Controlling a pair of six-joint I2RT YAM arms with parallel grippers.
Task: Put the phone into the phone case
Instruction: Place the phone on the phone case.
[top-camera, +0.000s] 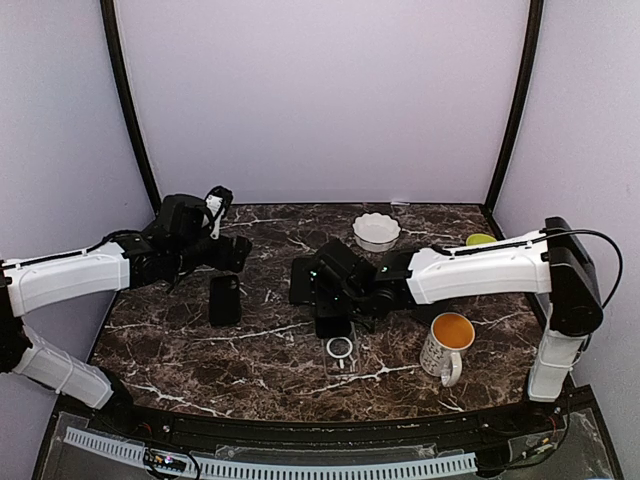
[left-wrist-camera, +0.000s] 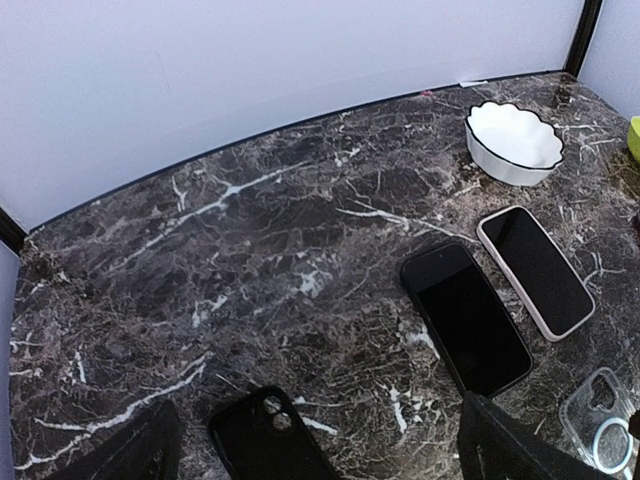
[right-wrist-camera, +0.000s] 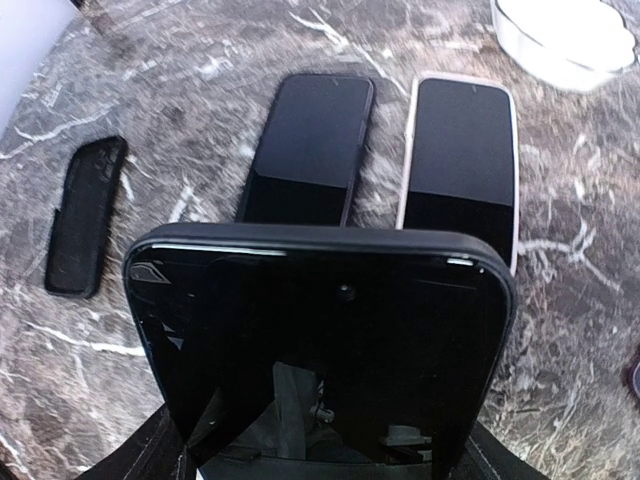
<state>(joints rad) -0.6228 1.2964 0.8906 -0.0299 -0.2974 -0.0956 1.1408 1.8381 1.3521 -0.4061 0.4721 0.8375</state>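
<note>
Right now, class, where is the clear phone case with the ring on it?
In the top view, the clear phone case lies near the front edge of the table, around the middle, left of the mug and right of the black case.

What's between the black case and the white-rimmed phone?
A flat black phone lies between the black case and the white-rimmed phone, clearest in the right wrist view.

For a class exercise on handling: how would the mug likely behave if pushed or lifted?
The mug looks empty, with an orange inside, so it is probably fairly light. It stands upright, so a high push might tip it; on the glossy table a low push would likely slide it.
</note>
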